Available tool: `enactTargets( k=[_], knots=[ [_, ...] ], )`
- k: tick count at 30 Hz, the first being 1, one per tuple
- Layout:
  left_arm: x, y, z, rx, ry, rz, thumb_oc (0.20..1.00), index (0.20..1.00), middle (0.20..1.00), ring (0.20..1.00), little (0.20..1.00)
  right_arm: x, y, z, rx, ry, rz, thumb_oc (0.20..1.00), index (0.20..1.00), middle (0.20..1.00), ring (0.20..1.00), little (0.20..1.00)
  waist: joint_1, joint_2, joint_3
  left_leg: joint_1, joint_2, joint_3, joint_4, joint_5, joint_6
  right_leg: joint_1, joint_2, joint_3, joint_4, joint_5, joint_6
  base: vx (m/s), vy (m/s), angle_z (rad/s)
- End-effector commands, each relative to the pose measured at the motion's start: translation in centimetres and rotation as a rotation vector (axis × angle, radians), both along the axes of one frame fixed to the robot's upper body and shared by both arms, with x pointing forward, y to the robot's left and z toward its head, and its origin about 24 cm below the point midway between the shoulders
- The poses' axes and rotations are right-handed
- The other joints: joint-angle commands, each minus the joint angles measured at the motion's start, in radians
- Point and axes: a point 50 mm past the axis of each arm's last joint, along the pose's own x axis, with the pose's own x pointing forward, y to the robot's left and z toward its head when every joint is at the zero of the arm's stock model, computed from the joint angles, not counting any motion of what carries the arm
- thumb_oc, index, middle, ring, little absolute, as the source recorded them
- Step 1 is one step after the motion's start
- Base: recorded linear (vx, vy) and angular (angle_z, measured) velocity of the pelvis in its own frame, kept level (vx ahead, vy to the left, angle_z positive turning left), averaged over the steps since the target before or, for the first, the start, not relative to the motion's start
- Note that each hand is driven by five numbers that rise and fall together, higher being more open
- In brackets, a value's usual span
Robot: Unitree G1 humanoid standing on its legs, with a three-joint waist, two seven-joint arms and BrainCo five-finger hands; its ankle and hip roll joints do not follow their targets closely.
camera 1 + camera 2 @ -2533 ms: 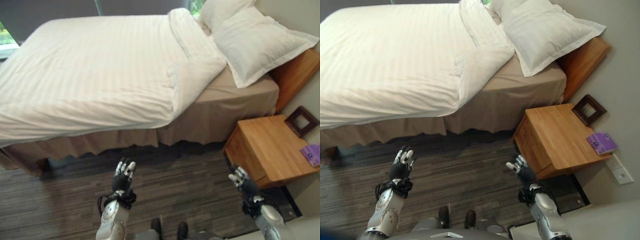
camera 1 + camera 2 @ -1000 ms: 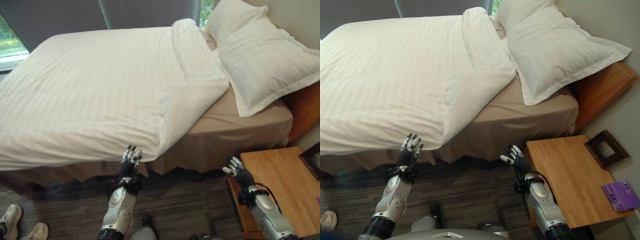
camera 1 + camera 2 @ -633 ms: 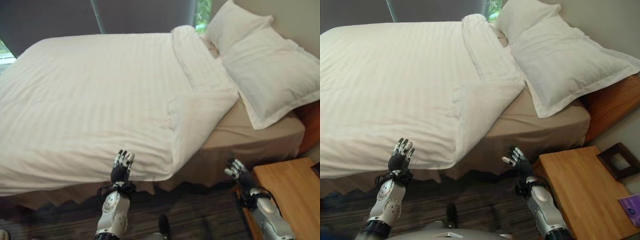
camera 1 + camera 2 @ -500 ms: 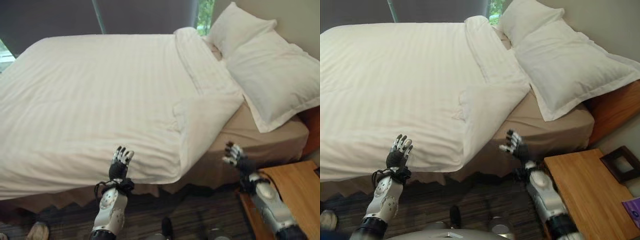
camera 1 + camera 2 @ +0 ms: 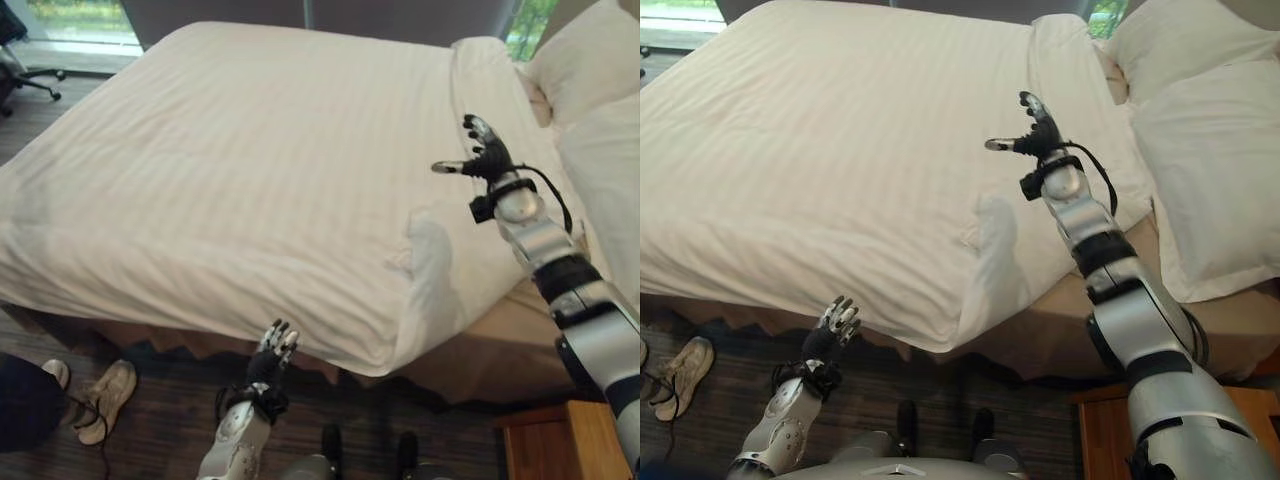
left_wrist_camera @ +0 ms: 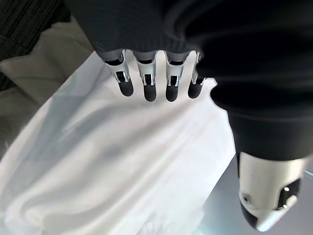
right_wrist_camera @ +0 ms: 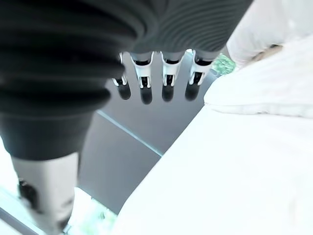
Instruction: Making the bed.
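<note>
**Spotter:** What's your read on the duvet [image 5: 250,170]?

**Me:** I see white cloth with faint stripes, spread over most of the bed [image 5: 480,345]. It lies fairly smooth, but the near corner by the pillows [image 5: 1210,140] is folded back on itself, and the tan sheet shows beside that fold. I judge it soft and light, with some bulk. It should drape and slide easily, so a pinch on one layer may just drag a ridge along.

**Spotter:** Where would you take hold?

**Me:** At the folded corner [image 5: 425,260], gripping the edge hem through its full thickness, then drawing it toward the pillows.

**Spotter:** And the hands?

**Me:** My right hand [image 5: 483,152] is stretched out above the duvet near the folded-over top band, fingers straight, thumb out to the side, holding nothing. My left hand [image 5: 272,350] is low at the bed's near edge, fingers straight and loosely spread, also empty and just short of the hanging cloth.

**Spotter:** Anything nearby?

**Me:** A pair of shoes [image 5: 95,395] on the floor to my left.
</note>
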Motion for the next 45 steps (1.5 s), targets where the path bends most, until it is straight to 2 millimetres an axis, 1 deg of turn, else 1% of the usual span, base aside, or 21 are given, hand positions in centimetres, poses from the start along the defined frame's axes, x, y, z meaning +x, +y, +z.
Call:
enactTargets(
  k=[1, 4, 6, 8, 9, 12, 16, 20, 22, 24, 26, 28, 29, 30, 31, 32, 33, 34, 37, 42, 45],
  knots=[
    [2.0, -0.4, 2.8, 0.003, -0.145, -0.068, 1.000, 1.000, 1.000, 1.000, 1.000, 0.9, -1.4, 1.2, -0.307, -0.018, -0.140, 1.000, 1.000, 1.000, 1.000, 1.000, 0.039, 0.012, -0.025, 0.018, 0.049, -0.091, 0.001, -0.028, -0.099, -0.055, -0.021, -0.017, 0.018, 0.013, 0.035, 0.00, -0.062, 0.25],
    [2.0, 0.1, 3.0, 0.009, -0.157, -0.053, 1.000, 1.000, 1.000, 1.000, 1.000, 1.0, -2.2, 1.5, -0.422, -0.010, -0.190, 1.000, 1.000, 1.000, 1.000, 1.000, 0.052, 0.033, -0.008, -0.031, 0.043, -0.122, 0.001, -0.014, -0.103, -0.092, -0.021, -0.024, 0.018, 0.018, 0.033, -0.04, -0.030, 0.27],
    [2.0, 0.2, 3.1, 0.010, -0.159, -0.049, 1.000, 1.000, 1.000, 1.000, 1.000, 1.0, -2.4, 1.6, -0.449, -0.010, -0.198, 1.000, 1.000, 1.000, 1.000, 1.000, 0.054, 0.038, -0.007, -0.047, 0.042, -0.129, 0.001, -0.010, -0.104, -0.106, -0.022, -0.025, 0.018, 0.019, 0.032, -0.04, -0.021, 0.20],
    [1.9, 0.3, 3.3, 0.018, -0.168, -0.050, 1.000, 1.000, 1.000, 1.000, 1.000, 1.0, -3.5, 1.7, -0.516, 0.002, -0.236, 1.000, 1.000, 1.000, 1.000, 1.000, 0.057, 0.053, 0.001, -0.073, 0.039, -0.136, 0.001, 0.000, -0.107, -0.132, -0.021, -0.024, 0.018, 0.022, 0.031, -0.02, -0.017, 0.09],
    [1.8, 0.3, 3.1, 0.014, -0.166, -0.046, 1.000, 1.000, 1.000, 1.000, 1.000, 0.8, -5.0, 1.9, -0.560, 0.016, -0.287, 1.000, 1.000, 1.000, 1.000, 1.000, 0.057, 0.063, 0.007, -0.092, 0.038, -0.142, 0.001, 0.008, -0.111, -0.146, -0.023, -0.026, 0.018, 0.021, 0.031, 0.00, 0.000, 0.00],
    [1.7, 0.1, 2.8, 0.005, -0.156, -0.038, 1.000, 1.000, 1.000, 1.000, 1.000, 0.7, -6.0, 1.9, -0.626, 0.019, -0.325, 1.000, 1.000, 1.000, 1.000, 1.000, 0.052, 0.073, 0.011, -0.108, 0.034, -0.147, 0.001, 0.014, -0.113, -0.156, -0.024, -0.028, 0.018, 0.021, 0.032, 0.01, -0.014, 0.02],
    [2.1, -1.0, 3.0, 0.000, -0.165, -0.082, 1.000, 1.000, 1.000, 1.000, 1.000, 0.3, -7.9, 3.3, -0.718, -0.008, -0.405, 1.000, 1.000, 1.000, 1.000, 1.000, 0.034, 0.103, 0.032, -0.152, 0.023, -0.155, 0.001, 0.027, -0.118, -0.198, -0.030, -0.020, 0.018, 0.027, 0.030, 0.00, 0.000, 0.00],
    [2.6, -2.0, 3.4, 0.009, -0.186, -0.129, 1.000, 1.000, 1.000, 1.000, 1.000, 0.1, -8.5, 4.0, -0.773, -0.021, -0.425, 1.000, 1.000, 1.000, 1.000, 1.000, 0.023, 0.126, 0.046, -0.183, 0.016, -0.158, 0.001, 0.036, -0.122, -0.226, -0.031, -0.007, 0.018, 0.029, 0.030, 0.00, 0.000, 0.00],
    [2.9, -2.7, 3.8, -0.020, -0.202, -0.132, 1.000, 1.000, 1.000, 1.000, 1.000, 0.0, -9.1, 4.2, -0.781, -0.018, -0.450, 1.000, 1.000, 1.000, 1.000, 1.000, 0.019, 0.153, 0.060, -0.212, 0.005, -0.162, 0.001, 0.044, -0.125, -0.258, -0.036, 0.008, 0.018, 0.033, 0.028, 0.00, 0.000, 0.00],
    [2.9, -2.9, 3.7, -0.028, -0.200, -0.134, 1.000, 1.000, 1.000, 1.000, 1.000, 0.0, -9.1, 4.1, -0.787, -0.015, -0.450, 1.000, 1.000, 1.000, 1.000, 1.000, 0.019, 0.162, 0.063, -0.222, 0.002, -0.164, 0.001, 0.047, -0.126, -0.268, -0.038, 0.013, 0.018, 0.033, 0.028, 0.00, 0.000, 0.00],
    [3.0, -3.6, 3.7, -0.037, -0.199, -0.144, 1.000, 1.000, 1.000, 1.000, 1.000, 0.2, -8.4, 3.8, -0.830, -0.011, -0.433, 1.000, 1.000, 1.000, 1.000, 1.000, 0.023, 0.186, 0.077, -0.248, -0.008, -0.171, 0.001, 0.055, -0.129, -0.293, -0.041, 0.023, 0.018, 0.035, 0.027, 0.00, 0.000, 0.00],
    [3.0, -3.8, 3.6, -0.038, -0.195, -0.145, 1.000, 1.000, 1.000, 1.000, 1.000, 0.3, -8.0, 3.6, -0.835, -0.012, -0.420, 1.000, 1.000, 1.000, 1.000, 1.000, 0.025, 0.191, 0.079, -0.254, -0.009, -0.170, 0.001, 0.056, -0.129, -0.299, -0.040, 0.026, 0.018, 0.036, 0.027, 0.03, -0.015, -0.04],
    [3.2, -4.3, 3.6, -0.040, -0.197, -0.144, 1.000, 1.000, 1.000, 1.000, 1.000, 0.5, -6.6, 2.6, -0.838, -0.007, -0.369, 1.000, 1.000, 1.000, 1.000, 1.000, 0.025, 0.204, 0.088, -0.266, -0.011, -0.169, 0.001, 0.061, -0.131, -0.310, -0.039, 0.034, 0.018, 0.035, 0.025, 0.03, -0.026, -0.04],
    [3.2, -4.3, 3.6, -0.040, -0.197, -0.144, 1.000, 1.000, 1.000, 1.000, 1.000, 0.5, -6.6, 2.6, -0.838, -0.007, -0.369, 1.000, 1.000, 1.000, 1.000, 1.000, 0.025, 0.204, 0.088, -0.266, -0.011, -0.169, 0.001, 0.061, -0.131, -0.310, -0.039, 0.034, 0.018, 0.035, 0.025, 0.04, -0.029, -0.08],
    [3.4, -4.3, 3.6, -0.042, -0.197, -0.127, 1.000, 1.000, 1.000, 1.000, 1.000, 0.7, -5.4, 1.6, -0.867, 0.004, -0.320, 1.000, 1.000, 1.000, 1.000, 1.000, 0.024, 0.209, 0.092, -0.272, -0.012, -0.169, 0.001, 0.064, -0.133, -0.316, -0.037, 0.039, 0.018, 0.032, 0.024, 0.03, -0.016, -0.09],
    [3.5, -4.3, 3.7, -0.046, -0.201, -0.120, 1.000, 1.000, 1.000, 1.000, 1.000, 0.8, -4.7, 1.1, -0.893, 0.013, -0.293, 0.200, 0.200, 0.200, 0.200, 0.200, 0.023, 0.211, 0.093, -0.273, -0.011, -0.167, 0.001, 0.064, -0.134, -0.318, -0.036, 0.042, 0.018, 0.030, 0.024, 0.03, -0.016, -0.09],
    [3.5, -4.3, 3.7, -0.046, -0.201, -0.120, 1.000, 1.000, 1.000, 1.000, 1.000, 0.8, -4.7, 1.1, -0.893, 0.013, -0.293, 0.200, 0.200, 0.200, 0.200, 0.200, 0.023, 0.211, 0.093, -0.273, -0.011, -0.167, 0.001, 0.064, -0.134, -0.318, -0.036, 0.042, 0.018, 0.030, 0.024, 0.02, -0.008, -0.05],
    [3.6, -4.6, 3.6, -0.049, -0.198, -0.124, 1.000, 1.000, 1.000, 1.000, 1.000, 0.9, -4.0, 0.4, -0.956, 0.037, -0.259, 0.200, 0.200, 0.200, 0.200, 0.200, 0.024, 0.213, 0.094, -0.272, -0.011, -0.167, 0.001, 0.064, -0.136, -0.317, -0.036, 0.043, 0.018, 0.028, 0.022, 0.02, -0.013, -0.03],
    [3.6, -4.5, 3.7, -0.045, -0.205, -0.117, 1.000, 1.000, 1.000, 1.000, 1.000, 0.9, -3.5, 0.0, -1.199, 0.018, -0.220, 0.200, 0.200, 0.200, 0.200, 0.200, 0.012, 0.213, 0.096, -0.259, -0.010, -0.168, 0.001, 0.059, -0.137, -0.303, -0.035, 0.048, 0.018, 0.019, 0.021, 0.04, -0.010, 0.00],
    [3.7, -4.3, 3.6, -0.045, -0.198, -0.101, 1.000, 1.000, 1.000, 1.000, 1.000, 0.6, -3.4, 0.1, -1.218, -0.026, -0.200, 0.200, 0.200, 0.200, 0.200, 0.200, -0.010, 0.200, 0.093, -0.241, -0.007, -0.166, 0.001, 0.050, -0.133, -0.283, -0.028, 0.057, 0.018, 0.011, 0.020, 0.01, 0.002, 0.04],
    [3.7, -3.9, 3.7, -0.043, -0.200, -0.082, 1.000, 1.000, 1.000, 1.000, 1.000, 0.1, -4.1, 0.4, -1.228, -0.059, -0.200, 0.200, 0.200, 0.200, 0.200, 0.200, -0.032, 0.188, 0.093, -0.228, -0.004, -0.157, 0.001, 0.039, -0.128, -0.274, -0.027, 0.067, 0.018, 0.010, 0.020, 0.00, 0.001, 0.01]
  ],
)
